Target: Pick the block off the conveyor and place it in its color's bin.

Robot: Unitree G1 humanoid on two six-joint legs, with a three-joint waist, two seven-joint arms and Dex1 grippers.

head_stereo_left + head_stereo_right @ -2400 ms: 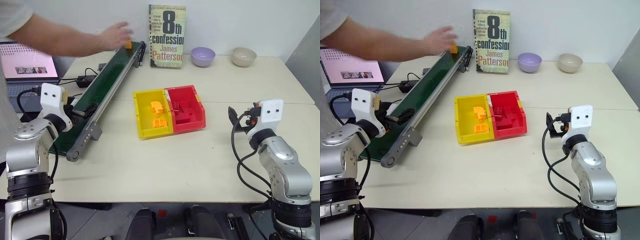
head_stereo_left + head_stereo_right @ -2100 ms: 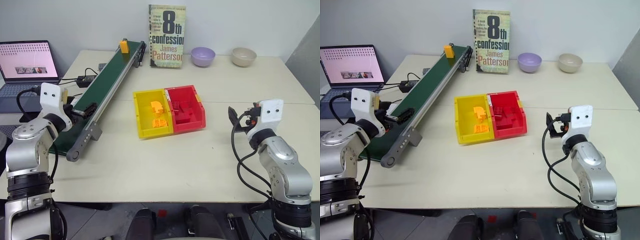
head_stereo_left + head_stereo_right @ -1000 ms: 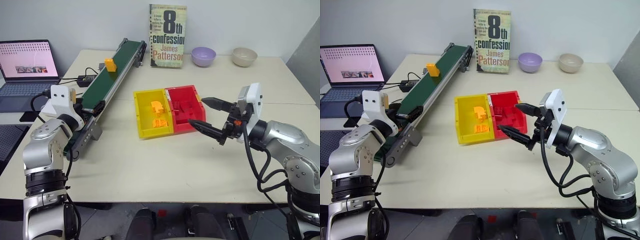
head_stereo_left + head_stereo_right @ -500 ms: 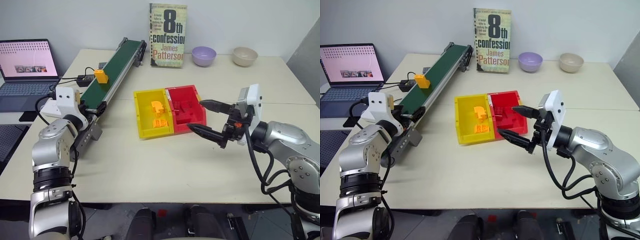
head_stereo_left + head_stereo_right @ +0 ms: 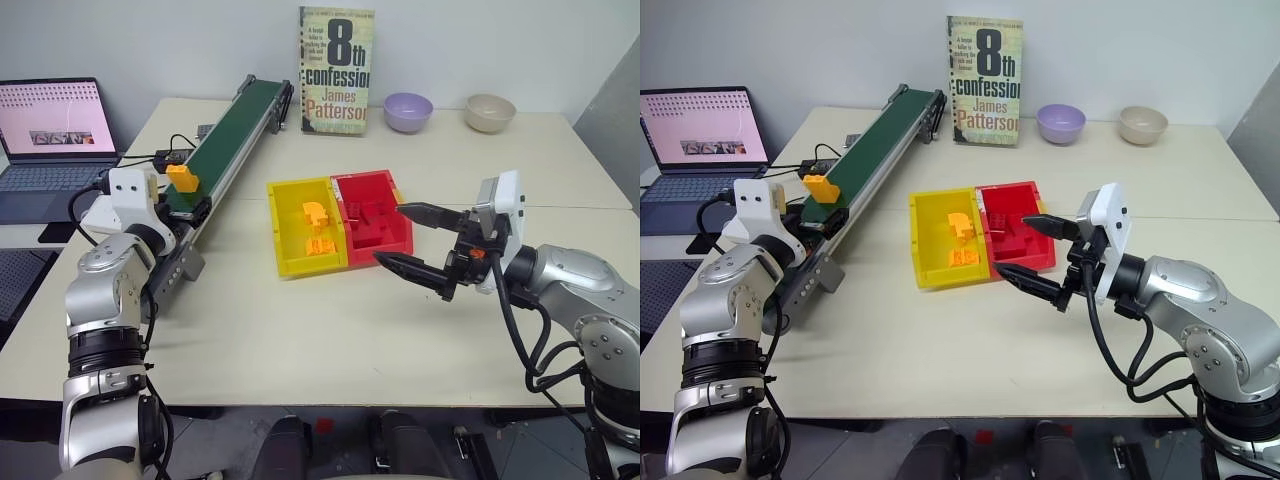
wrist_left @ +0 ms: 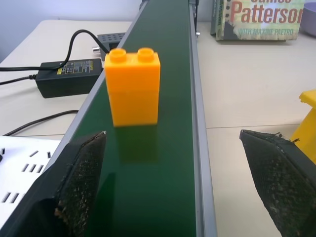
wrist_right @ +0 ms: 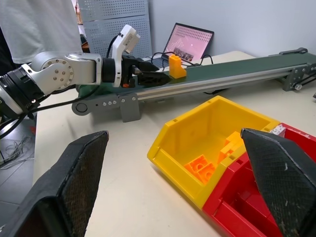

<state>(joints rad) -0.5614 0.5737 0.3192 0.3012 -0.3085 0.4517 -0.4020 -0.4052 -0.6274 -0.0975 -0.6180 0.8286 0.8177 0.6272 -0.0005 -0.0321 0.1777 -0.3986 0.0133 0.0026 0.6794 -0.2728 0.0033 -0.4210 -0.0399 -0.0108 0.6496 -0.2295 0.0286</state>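
**Inspector:** Pale tabletop against a plain wall; a laptop stands off its left side. Where is the work?

**Assistant:** The block stands upright on the conveyor, studs up, near its front end. The left gripper sits level on the belt just short of the block, fingers spread wide, nothing between them.

**Inspector:** And the other arm?

**Assistant:** The right gripper hovers just in front of the red bin, jaws spread, empty. The yellow bin beside it already holds orange blocks.

**Inspector:** Risks?

**Assistant:** My judgement — timing. If the belt is carrying the block toward the jaws, closing late or off-centre could knock the tall, narrow piece over or off the rail. The bins are joined — a careless release could land it in red.
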